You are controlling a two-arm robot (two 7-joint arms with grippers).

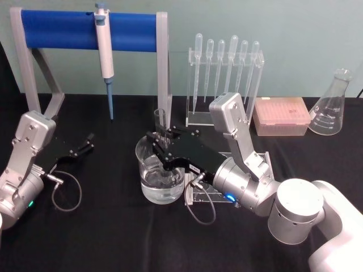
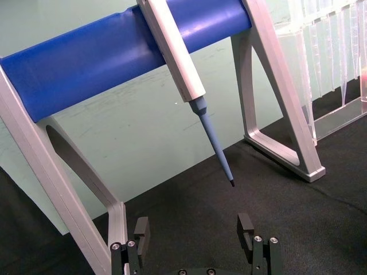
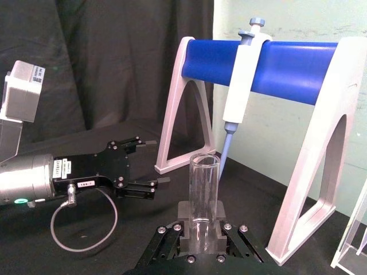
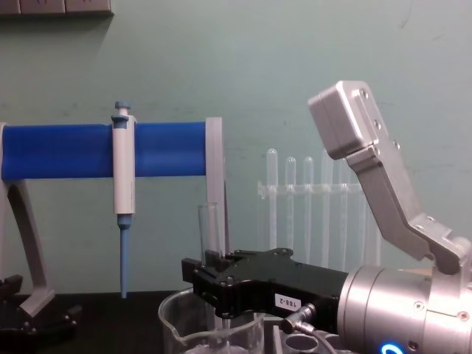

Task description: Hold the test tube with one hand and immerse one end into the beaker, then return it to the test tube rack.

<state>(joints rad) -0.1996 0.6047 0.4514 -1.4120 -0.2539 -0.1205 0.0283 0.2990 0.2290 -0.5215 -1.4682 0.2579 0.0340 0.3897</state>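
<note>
Clear glass test tube (image 1: 160,120) stands upright, clamped in the right black pincer (image 1: 162,148), its lower end down inside the wide glass beaker (image 1: 146,182) of clear liquid on the black tabletop (image 1: 113,232). Behind them stand a blue-barred pipette stand (image 1: 62,28) and a rack of plastic pipettes (image 1: 227,68). Left pincer (image 1: 86,143) rests well apart, fingers spread, empty.

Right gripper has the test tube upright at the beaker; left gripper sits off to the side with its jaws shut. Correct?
Not quite. The left gripper is open, its fingers spread apart with nothing between them, as the left wrist view shows. The rest stands: the right gripper holds the test tube upright at the beaker.
</note>
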